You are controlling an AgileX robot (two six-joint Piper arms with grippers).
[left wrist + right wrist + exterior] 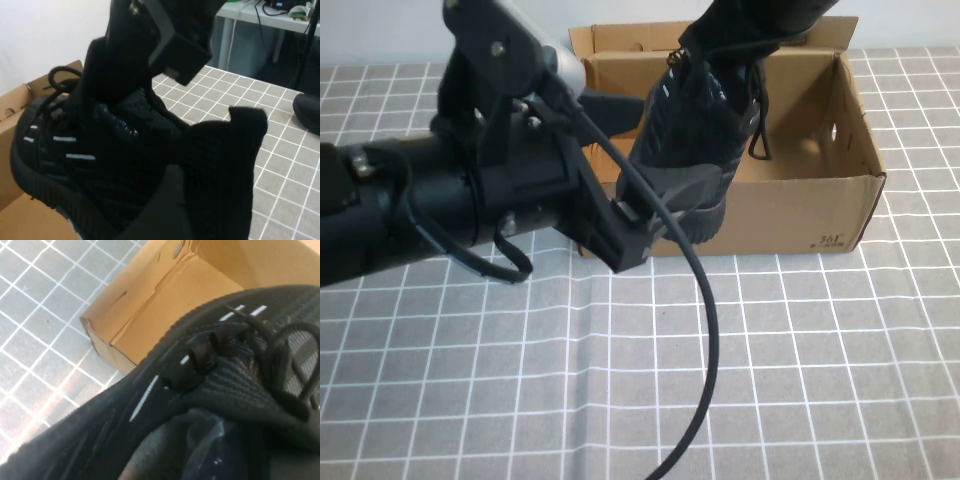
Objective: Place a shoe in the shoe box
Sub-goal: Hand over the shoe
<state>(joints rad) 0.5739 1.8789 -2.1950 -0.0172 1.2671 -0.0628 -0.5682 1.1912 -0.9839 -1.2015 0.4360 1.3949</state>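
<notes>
Shoe [695, 150] pinched at collar by right gripper [725, 55] jaws

Matt black knit cloth is seen on the shoe [692, 120]; plain brown corrugated cardboard on the shoe box [800, 210]; creased grey checked cloth on the table [770, 380].
</notes>
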